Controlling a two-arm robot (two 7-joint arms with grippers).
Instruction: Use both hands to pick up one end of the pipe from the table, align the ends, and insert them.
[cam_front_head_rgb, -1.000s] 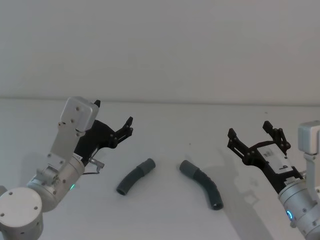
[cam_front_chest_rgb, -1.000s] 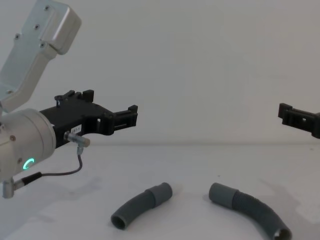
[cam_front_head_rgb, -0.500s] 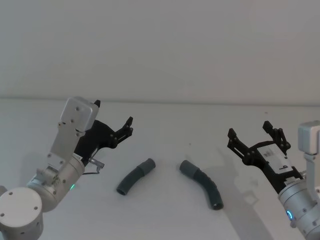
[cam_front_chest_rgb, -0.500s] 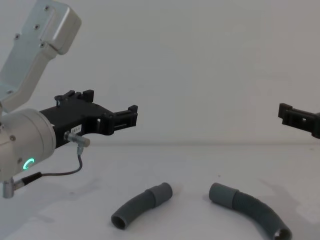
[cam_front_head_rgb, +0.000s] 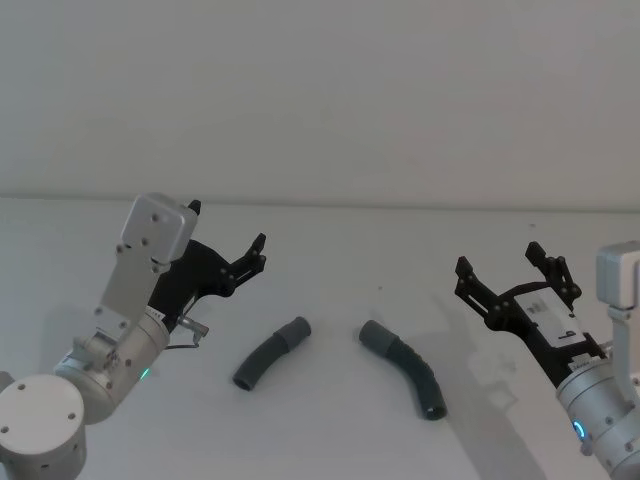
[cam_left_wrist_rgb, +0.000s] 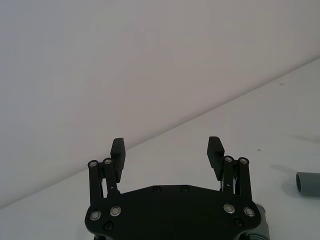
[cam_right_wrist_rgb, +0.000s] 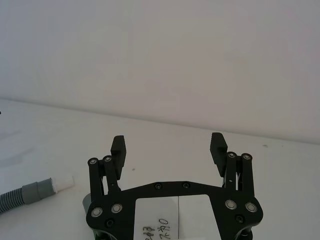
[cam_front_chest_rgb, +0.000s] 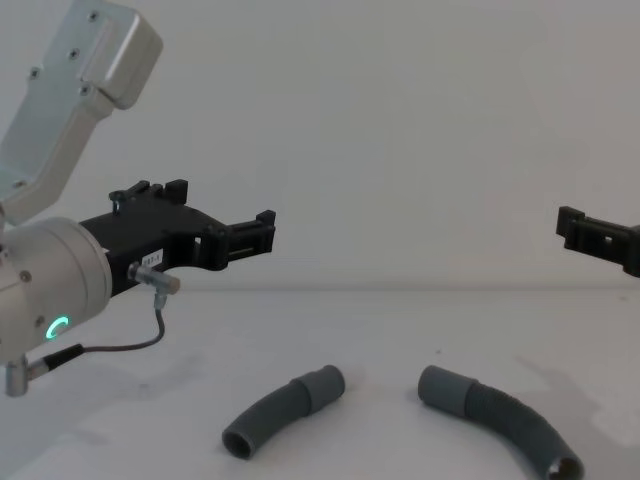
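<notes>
On white table (cam_front_head_rgb: 330, 260), short hose (cam_front_head_rgb: 268, 356), long hose (cam_front_head_rgb: 410, 372) apart; left gripper (cam_front_head_rgb: 228, 222), right gripper (cam_front_head_rgb: 498, 256) splayed; wall (cam_front_head_rgb: 320, 90) behind.

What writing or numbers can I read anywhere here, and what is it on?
White label on the right gripper: handwriting, sideways and cut off at the edge, not readable; perhaps a "9".
Small white sticker on the left gripper: too small to read.
No other text.
</notes>
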